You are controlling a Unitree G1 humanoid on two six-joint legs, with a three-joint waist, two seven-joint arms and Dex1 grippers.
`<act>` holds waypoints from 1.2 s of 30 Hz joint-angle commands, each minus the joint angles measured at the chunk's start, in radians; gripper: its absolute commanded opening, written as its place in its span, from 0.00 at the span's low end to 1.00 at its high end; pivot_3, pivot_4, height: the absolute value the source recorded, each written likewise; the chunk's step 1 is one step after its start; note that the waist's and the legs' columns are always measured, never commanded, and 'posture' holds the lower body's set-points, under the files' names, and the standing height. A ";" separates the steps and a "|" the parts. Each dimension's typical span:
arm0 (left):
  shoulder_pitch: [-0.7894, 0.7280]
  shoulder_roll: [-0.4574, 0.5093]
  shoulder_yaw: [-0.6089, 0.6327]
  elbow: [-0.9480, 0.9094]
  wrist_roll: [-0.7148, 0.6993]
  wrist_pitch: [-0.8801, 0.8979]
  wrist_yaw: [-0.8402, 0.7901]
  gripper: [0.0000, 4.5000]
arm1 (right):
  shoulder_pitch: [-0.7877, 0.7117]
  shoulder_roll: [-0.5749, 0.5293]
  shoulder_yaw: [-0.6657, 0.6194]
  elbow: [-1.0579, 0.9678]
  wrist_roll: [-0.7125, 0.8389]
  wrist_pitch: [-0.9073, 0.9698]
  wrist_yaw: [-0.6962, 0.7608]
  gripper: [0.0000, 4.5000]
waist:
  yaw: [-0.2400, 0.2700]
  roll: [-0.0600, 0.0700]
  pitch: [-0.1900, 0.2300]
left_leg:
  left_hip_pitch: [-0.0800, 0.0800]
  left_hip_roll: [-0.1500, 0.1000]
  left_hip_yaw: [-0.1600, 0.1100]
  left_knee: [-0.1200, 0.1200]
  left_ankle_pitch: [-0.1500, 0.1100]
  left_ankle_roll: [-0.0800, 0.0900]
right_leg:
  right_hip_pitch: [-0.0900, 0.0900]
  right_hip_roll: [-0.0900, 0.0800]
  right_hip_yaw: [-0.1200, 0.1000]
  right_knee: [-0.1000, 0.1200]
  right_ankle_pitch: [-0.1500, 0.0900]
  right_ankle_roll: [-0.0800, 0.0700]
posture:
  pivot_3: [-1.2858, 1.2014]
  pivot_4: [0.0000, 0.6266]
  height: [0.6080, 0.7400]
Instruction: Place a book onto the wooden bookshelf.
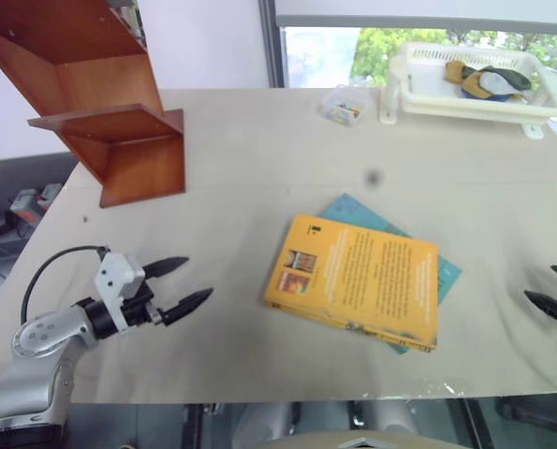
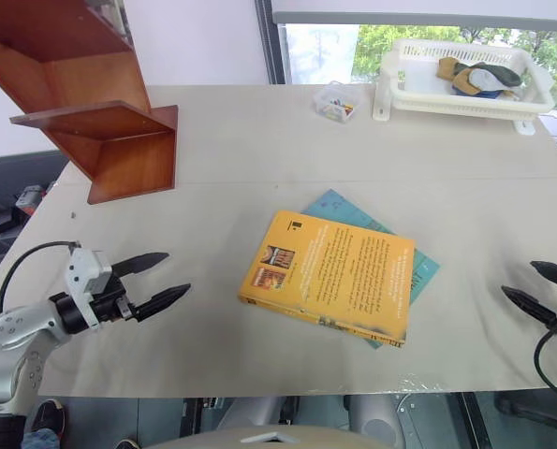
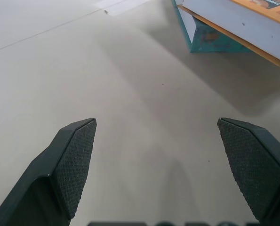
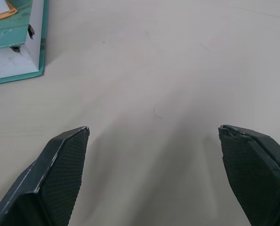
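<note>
Left black two-fingered gripper [image 1: 182,284] spread wide, empty, over pale table [image 1: 259,159]; right black gripper [image 2: 540,285] likewise released. Yellow-orange paperback book [image 1: 358,281] lying mid-table on teal book [image 1: 447,271]; cover text unreadable. Reddish-brown wooden bookshelf [image 1: 109,122] far left.

Lying between the two sets of jaws are two books, the yellow-orange book [image 1: 358,279] covering a teal book [image 1: 444,271], while one wooden bookshelf [image 1: 100,103], one white basket [image 1: 418,94] and one small clear box [image 1: 344,106] are sitting beyond them.

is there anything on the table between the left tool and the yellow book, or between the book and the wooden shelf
Nothing visible. Bare table lies between the open left tool and the yellow book, and between the book and the wooden bookshelf. The yellow book lies on top of a teal book, so nothing covers it.
</note>
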 commanded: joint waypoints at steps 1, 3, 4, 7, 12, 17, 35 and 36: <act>-0.001 0.011 0.017 -0.025 -0.014 -0.001 -0.006 0.99 | -0.004 -0.011 -0.008 -0.007 0.003 -0.016 -0.002 1.00 | 0.000 0.000 0.000 | 0.000 0.000 0.000 0.000 0.000 0.000 | 0.000 0.000 0.000 0.000 0.000 0.000 | 0.52 0.24 1.00; 0.009 0.018 0.028 -0.032 -0.020 -0.001 -0.012 0.99 | -0.003 0.005 -0.004 -0.007 -0.002 -0.024 -0.018 1.00 | 0.000 0.000 0.000 | 0.000 0.000 0.000 0.000 0.000 0.000 | 0.000 0.000 0.000 0.000 0.000 0.000 | 0.52 0.24 1.00; 0.012 0.020 0.032 -0.036 -0.022 -0.001 -0.013 0.99 | -0.005 0.017 -0.004 -0.010 -0.003 -0.026 -0.033 1.00 | 0.000 0.000 0.000 | 0.000 0.000 0.000 0.000 0.000 0.000 | 0.000 0.000 0.000 0.000 0.000 0.000 | 0.52 0.24 1.00; 0.013 0.026 0.039 -0.056 -0.038 0.010 -0.020 0.99 | -0.031 0.044 0.009 -0.004 -0.039 -0.057 -0.118 1.00 | -0.002 0.000 0.000 | 0.000 0.000 0.000 0.000 0.000 0.000 | 0.000 0.000 0.000 0.000 0.000 0.000 | 0.52 0.24 1.00; 0.031 0.065 0.056 -0.136 -0.192 0.163 -0.101 0.99 | -0.068 0.078 0.075 0.009 -0.157 -0.085 -0.312 1.00 | -0.004 -0.001 0.000 | 0.000 0.000 0.001 0.000 0.000 0.000 | 0.000 0.000 0.001 0.000 0.000 0.000 | 0.52 0.24 1.00; 0.054 0.105 0.093 -0.186 -0.295 0.258 -0.160 0.99 | -0.066 0.136 0.137 -0.063 -0.193 -0.062 -0.410 1.00 | -0.015 -0.010 -0.006 | 0.000 0.000 0.000 0.000 0.000 0.000 | 0.000 0.001 0.000 0.000 0.000 0.000 | 0.52 0.24 1.00; 0.073 0.107 0.073 -0.212 -0.243 0.264 -0.173 0.99 | 0.103 0.362 0.282 -0.490 -0.132 0.093 -0.464 1.00 | -0.025 -0.013 -0.008 | 0.003 0.007 -0.001 0.000 0.001 -0.003 | 0.002 0.007 0.000 0.000 0.003 -0.005 | 0.52 0.24 1.00; 0.072 0.107 0.073 -0.214 -0.244 0.266 -0.172 0.99 | 0.128 0.365 0.290 -0.529 -0.121 0.109 -0.462 1.00 | -0.024 -0.013 -0.008 | 0.003 0.007 -0.001 0.000 0.001 -0.003 | 0.002 0.007 0.000 0.000 0.003 -0.005 | 0.52 0.24 1.00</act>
